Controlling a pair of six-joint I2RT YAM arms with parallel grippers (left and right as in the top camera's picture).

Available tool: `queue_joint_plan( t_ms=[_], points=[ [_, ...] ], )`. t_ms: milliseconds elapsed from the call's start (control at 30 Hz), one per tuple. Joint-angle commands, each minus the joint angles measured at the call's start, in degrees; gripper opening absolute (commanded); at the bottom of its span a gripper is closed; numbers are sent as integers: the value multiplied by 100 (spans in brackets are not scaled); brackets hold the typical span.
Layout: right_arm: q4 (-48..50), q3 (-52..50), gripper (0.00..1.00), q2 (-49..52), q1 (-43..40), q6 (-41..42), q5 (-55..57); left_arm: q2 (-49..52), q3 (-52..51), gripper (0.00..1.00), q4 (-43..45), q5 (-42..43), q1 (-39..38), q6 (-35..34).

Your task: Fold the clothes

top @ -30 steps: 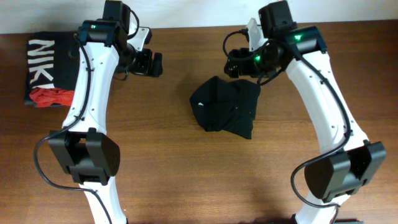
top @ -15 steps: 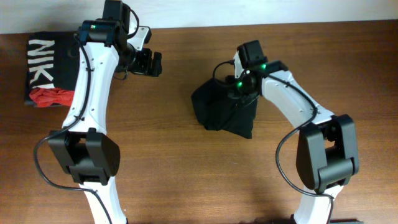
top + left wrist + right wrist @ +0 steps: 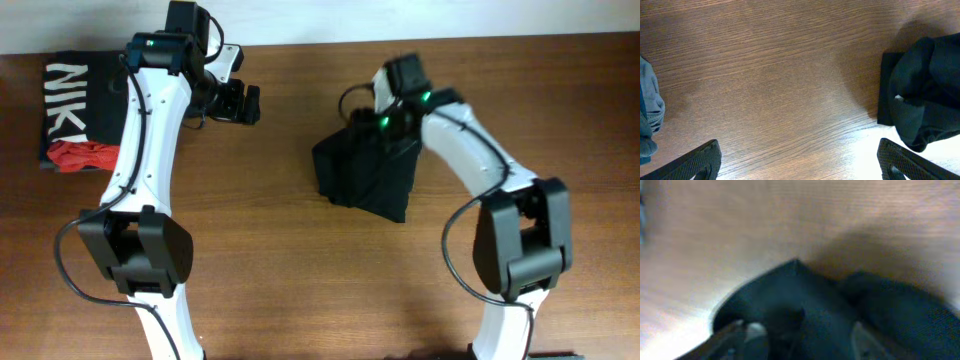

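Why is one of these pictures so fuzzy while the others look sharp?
Right wrist view: soft all over, the black garment a dark smear near the lens. Left wrist view: crisp wood grain, pale glare on the table toward the bottom right. Overhead view: evenly lit and sharp.

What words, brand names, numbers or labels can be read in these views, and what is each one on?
"NIK": large white letters, turned sideways, on the folded black shirt at the table's left end; no further letter shows.
Black garment in the middle: no readable text in any view.
Right wrist view: blurred, nothing legible.
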Motion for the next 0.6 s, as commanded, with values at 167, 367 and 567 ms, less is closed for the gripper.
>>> queue_joint_plan(
  t_ms=[167, 367, 567],
  points=[
    [-2723, 3032, 87, -155, -601, -603, 129, -114, -516, 99, 0, 1056, -31, 608],
    [-3661, 3174, 89, -153, -1147, -789, 332, -111, -1904, 99, 999, 1963, -205, 1473],
    [-3939, 3174, 89, -153, -1263, -787, 481, 170, -2673, 99, 2245, 2645, -479, 1270]
  ],
)
